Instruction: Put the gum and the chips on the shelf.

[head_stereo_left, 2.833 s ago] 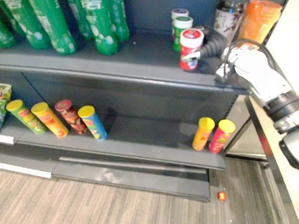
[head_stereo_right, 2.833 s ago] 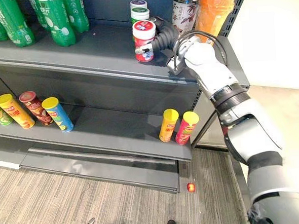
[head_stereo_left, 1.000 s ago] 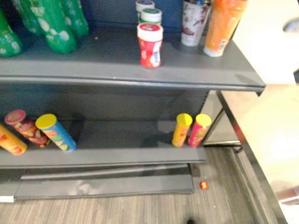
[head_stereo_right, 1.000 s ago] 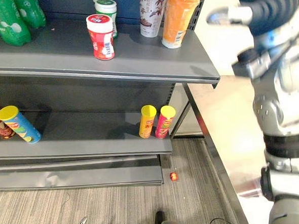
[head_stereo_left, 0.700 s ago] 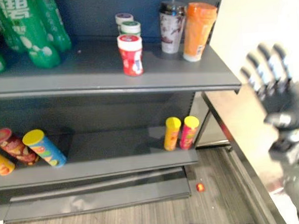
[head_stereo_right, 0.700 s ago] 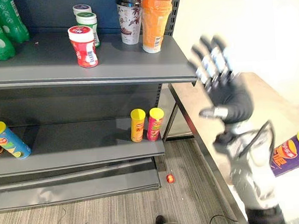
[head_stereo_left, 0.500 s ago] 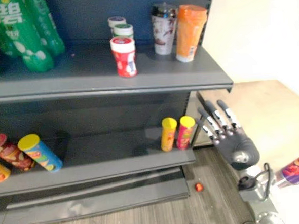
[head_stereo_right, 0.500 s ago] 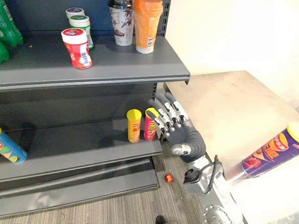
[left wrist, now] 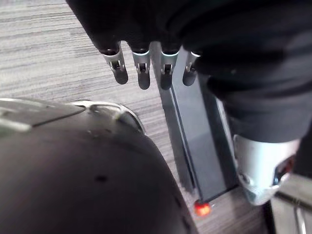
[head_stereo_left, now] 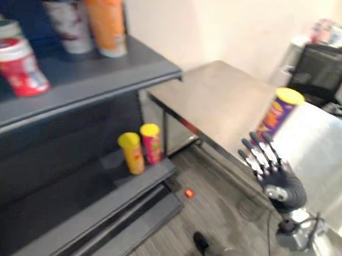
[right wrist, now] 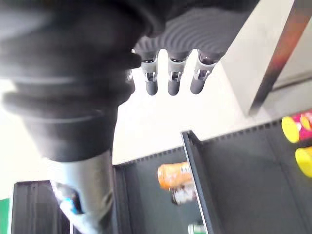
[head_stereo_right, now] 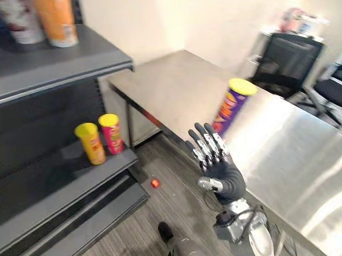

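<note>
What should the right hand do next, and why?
Probably reach the right hand toward the purple chips can standing on the metal table: its fingers are straight and empty, short of the can, while the red gum already stands on the shelf.

chips can [head_stereo_left: 280,113] on table [head_stereo_left: 213,99], gum [head_stereo_left: 15,67] on shelf [head_stereo_left: 107,74]

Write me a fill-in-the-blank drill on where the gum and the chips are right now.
The purple chips can stands upright on the metal ____.
Its lid is ____.
The red gum jar stands on the ____ shelf, above the yellow can.
The right hand is ____, its fingers straight.
Missing words: table; yellow; upper; open.
</note>
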Controlling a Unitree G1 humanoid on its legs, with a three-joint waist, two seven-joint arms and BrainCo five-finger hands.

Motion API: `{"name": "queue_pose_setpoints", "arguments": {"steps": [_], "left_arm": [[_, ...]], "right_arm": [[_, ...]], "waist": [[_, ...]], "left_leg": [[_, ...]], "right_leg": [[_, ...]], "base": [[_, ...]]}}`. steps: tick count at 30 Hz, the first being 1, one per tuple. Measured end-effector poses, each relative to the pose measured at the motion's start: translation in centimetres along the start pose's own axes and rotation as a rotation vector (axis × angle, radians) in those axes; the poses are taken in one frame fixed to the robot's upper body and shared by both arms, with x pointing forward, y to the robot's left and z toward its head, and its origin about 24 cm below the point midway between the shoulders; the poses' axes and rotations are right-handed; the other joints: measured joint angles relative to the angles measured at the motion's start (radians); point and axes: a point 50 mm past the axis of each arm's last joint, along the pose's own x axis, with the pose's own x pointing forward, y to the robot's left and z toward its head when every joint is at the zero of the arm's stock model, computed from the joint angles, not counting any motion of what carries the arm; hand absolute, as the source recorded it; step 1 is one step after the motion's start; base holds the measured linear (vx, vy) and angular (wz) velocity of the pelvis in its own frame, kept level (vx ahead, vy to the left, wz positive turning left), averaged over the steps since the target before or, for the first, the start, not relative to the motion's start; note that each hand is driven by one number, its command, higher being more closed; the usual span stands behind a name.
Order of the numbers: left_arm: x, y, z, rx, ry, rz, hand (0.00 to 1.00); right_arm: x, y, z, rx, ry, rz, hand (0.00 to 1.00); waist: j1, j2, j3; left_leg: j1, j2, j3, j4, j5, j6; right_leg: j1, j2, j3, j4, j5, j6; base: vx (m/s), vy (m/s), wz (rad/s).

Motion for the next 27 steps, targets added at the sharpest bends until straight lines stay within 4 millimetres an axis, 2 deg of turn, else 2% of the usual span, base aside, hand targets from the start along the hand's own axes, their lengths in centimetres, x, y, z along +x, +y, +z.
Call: {"name": "queue_pose_setpoints", "arguments": {"steps": [1, 2, 3, 4, 5, 6, 7, 8, 9, 10, 11, 12, 13, 14, 16, 18, 19, 20, 21, 22, 23, 24, 25, 26, 27], "left_arm": [[0.0, -0.3, 0.0, 0.005, -0.001, -0.006, 0.0], [0.1, -0.7, 0.1, 0.022, -0.001, -0.02, 0.0], [0.1, -0.9, 0.1, 0.053, -0.002, -0.031, 0.0], [0.1, -1.0, 0.2, 0.07, -0.004, -0.037, 0.0], [0.1, -1.1, 0.3, 0.104, -0.006, -0.047, 0.0], [0.1, -1.1, 0.4, 0.135, -0.009, -0.056, 0.0], [0.2, -1.1, 0.6, 0.148, -0.013, -0.057, 0.0], [0.2, -1.4, 0.2, 0.17, 0.006, -0.073, 0.0], [0.1, -2.3, 0.0, 0.191, 0.021, -0.104, 0.0], [0.3, -2.7, 0.6, 0.205, 0.008, -0.117, 0.0], [0.5, -3.2, 1.6, 0.24, -0.018, -0.135, 0.0], [0.7, -3.2, 2.4, 0.27, -0.042, -0.147, 0.0], [0.7, -3.4, 2.6, 0.271, -0.044, -0.15, 0.0], [0.7, -3.9, 3.0, 0.274, -0.064, -0.162, 0.0], [0.5, -5.2, 3.6, 0.282, -0.104, -0.199, 0.0], [0.5, -6.6, 3.9, 0.296, -0.111, -0.233, 0.0], [0.4, -7.3, 3.9, 0.291, -0.116, -0.247, 0.0], [0.4, -7.4, 4.1, 0.287, -0.122, -0.247, 0.0], [0.4, -7.4, 4.1, 0.279, -0.125, -0.239, 0.0], [0.4, -7.3, 4.0, 0.273, -0.126, -0.233, 0.0], [0.4, -7.3, 4.3, 0.243, -0.143, -0.222, 0.0], [0.4, -6.9, 4.7, 0.206, -0.158, -0.207, 0.0], [0.5, -6.7, 4.9, 0.179, -0.166, -0.193, 0.0], [0.5, -6.2, 4.9, 0.148, -0.166, -0.174, 0.0], [0.5, -5.7, 4.6, 0.123, -0.159, -0.152, 0.0]], "right_arm": [[-0.1, -0.1, 0.0, -0.007, 0.005, -0.005, 0.0], [-0.1, -0.2, 0.1, -0.031, 0.005, -0.01, 0.0], [-0.1, -0.3, 0.2, -0.052, 0.008, -0.011, 0.0], [-0.1, -0.4, 0.2, -0.057, 0.008, -0.012, 0.0], [-0.1, -0.5, 0.3, -0.064, 0.006, -0.016, 0.0], [0.0, -0.7, 0.5, -0.075, 0.0, -0.016, 0.0], [0.2, -0.8, 0.6, -0.084, -0.004, -0.011, 0.0], [0.8, -0.8, 0.7, -0.093, -0.015, 0.011, 0.0], [1.6, -0.9, 0.8, -0.101, -0.039, 0.037, 0.0], [2.0, -0.9, 0.9, -0.103, -0.056, 0.044, 0.0], [2.1, -1.0, 1.0, -0.108, -0.06, 0.047, 0.0], [2.3, -1.2, 0.4, -0.109, -0.027, 0.061, 0.0], [2.6, -1.4, 0.1, -0.113, -0.015, 0.072, 0.0], [2.7, -1.6, -0.1, -0.112, -0.002, 0.066, 0.0], [2.3, -1.8, -0.2, -0.11, 0.005, 0.05, 0.0], [2.1, -1.8, -0.1, -0.103, 0.003, 0.036, 0.0], [1.8, -1.9, -0.2, -0.096, 0.006, 0.021, 0.0], [1.7, -2.0, -0.1, -0.089, 0.007, 0.012, 0.0], [1.5, -2.1, -0.1, -0.069, 0.004, 0.003, 0.0], [1.4, -2.1, 0.0, -0.062, 0.0, 0.0, 0.0], [1.3, -2.2, 0.1, -0.043, -0.005, -0.01, 0.0], [1.3, -2.2, 0.1, -0.04, -0.003, -0.007, 0.0], [1.3, -2.2, 0.0, -0.041, 0.008, 0.003, 0.0], [1.2, -2.1, -0.1, -0.044, 0.027, 0.017, 0.0], [1.2, -1.9, -0.2, -0.033, 0.032, 0.032, 0.0]], "waist": [[-0.006, 0.009, 0.005], [-0.017, 0.028, 0.017], [-0.017, 0.034, 0.019], [-0.018, 0.034, 0.019], [-0.018, 0.033, 0.019], [-0.02, 0.025, 0.019], [-0.023, 0.021, 0.02], [-0.019, 0.042, 0.02], [-0.011, 0.088, 0.017], [-0.019, 0.084, 0.031], [-0.027, 0.078, 0.044], [-0.021, 0.049, 0.045], [-0.016, 0.055, 0.055], [-0.022, 0.07, 0.051], [-0.027, 0.076, 0.047], [-0.042, 0.075, 0.046], [-0.041, 0.069, 0.046], [-0.041, 0.068, 0.046], [-0.038, 0.061, 0.048], [-0.04, 0.06, 0.049], [-0.037, 0.053, 0.052], [-0.031, 0.053, 0.053], [-0.012, 0.043, 0.054], [0.008, 0.037, 0.051], [0.017, 0.033, 0.049]], "left_leg": [[0.011, 0.009, 0.027, 0.0, 0.003, 0.001], [0.036, 0.023, 0.075, 0.0, 0.01, 0.0], [0.061, 0.025, 0.124, -0.008, 0.018, -0.004], [0.071, 0.025, 0.15, -0.009, 0.02, -0.008], [0.088, 0.022, 0.196, -0.008, 0.024, -0.015], [0.104, 0.008, 0.244, 0.001, 0.027, -0.022], [0.11, -0.001, 0.258, 0.005, 0.028, -0.023], [0.111, -0.001, 0.27, -0.024, 0.03, -0.016], [0.114, 0.011, 0.328, -0.083, 0.046, -0.022], [0.118, 0.012, 0.364, -0.099, 0.062, -0.039], [0.119, 0.001, 0.396, -0.106, 0.072, -0.052], [0.155, -0.03, 0.45, -0.12, 0.085, -0.07], [0.172, -0.028, 0.467, -0.124, 0.092, -0.081], [0.179, -0.015, 0.482, -0.136, 0.119, -0.077], [0.175, 0.027, 0.476, -0.119, 0.157, -0.058], [0.149, 0.1, 0.436, -0.034, 0.197, -0.051], [0.142, 0.132, 0.42, 0.026, 0.241, -0.051], [0.142, 0.146, 0.403, 0.062, 0.27, -0.035], [0.134, 0.172, 0.339, 0.143, 0.341, 0.013], [0.115, 0.18, 0.28, 0.193, 0.363, 0.042], [0.047, 0.169, 0.128, 0.297, 0.329, 0.079], [-0.037, 0.117, -0.046, 0.359, 0.272, 0.089], [-0.082, 0.059, -0.16, 0.357, 0.222, 0.07], [-0.116, 0.019, -0.218, 0.333, 0.177, 0.059], [-0.144, -0.003, -0.245, 0.268, 0.148, 0.065]], "right_leg": [[-0.004, -0.019, -0.076, 0.054, -0.05, -0.049], [-0.004, -0.064, -0.171, 0.168, -0.158, -0.074], [-0.02, -0.115, -0.223, 0.278, -0.242, -0.081], [-0.028, -0.141, -0.246, 0.325, -0.281, -0.094], [-0.052, -0.191, -0.301, 0.414, -0.345, -0.104], [-0.072, -0.213, -0.375, 0.443, -0.373, -0.108], [-0.076, -0.2, -0.399, 0.432, -0.37, -0.102], [-0.072, -0.144, -0.383, 0.327, -0.319, -0.059], [-0.068, -0.106, -0.378, 0.196, -0.27, -0.058], [-0.101, -0.131, -0.442, 0.258, -0.299, -0.096], [-0.145, -0.201, -0.535, 0.422, -0.373, -0.107], [-0.131, -0.285, -0.667, 0.497, -0.504, -0.091], [-0.129, -0.276, -0.677, 0.507, -0.517, -0.1], [-0.123, -0.248, -0.692, 0.489, -0.525, -0.106], [-0.122, -0.192, -0.682, 0.455, -0.521, -0.115], [-0.115, -0.137, -0.678, 0.427, -0.52, -0.134], [-0.103, -0.112, -0.655, 0.419, -0.522, -0.148], [-0.091, -0.099, -0.642, 0.408, -0.522, -0.152], [-0.055, -0.082, -0.607, 0.377, -0.518, -0.164], [-0.036, -0.077, -0.593, 0.354, -0.517, -0.167], [0.003, -0.063, -0.564, 0.313, -0.51, -0.172], [0.038, -0.054, -0.532, 0.273, -0.504, -0.171], [0.06, -0.05, -0.501, 0.247, -0.494, -0.165], [0.08, -0.046, -0.474, 0.22, -0.481, -0.166], [0.113, -0.047, -0.457, 0.19, -0.468, -0.16]], "base": [[0.01, 0.043, -0.86], [0.03, 0.057, -1.03], [0.02, 0.028, -1.04], [0.01, -0.039, -1.15], [0.02, -0.091, -1.18], [0.03, -0.094, -1.31], [0.03, -0.098, -1.71], [0.01, -0.103, -2.08], [0.01, -0.119, -2.02], [0.02, -0.092, -1.4], [0.05, -0.1, -1.07], [0.09, -0.134, -1.05], [0.15, -0.196, -0.96], [0.16, -0.189, -0.47], [0.19, -0.229, -0.37], [0.23, -0.259, -0.48], [0.19, -0.213, -0.55], [0.17, -0.17, -0.78], [0.15, -0.154, -0.61], [0.15, -0.147, -0.71], [0.16, -0.13, -0.58], [0.15, -0.055, -0.71], [0.13, -0.016, -0.8], [0.14, 0.016, -0.82], [0.13, 0.013, -0.56]]}}
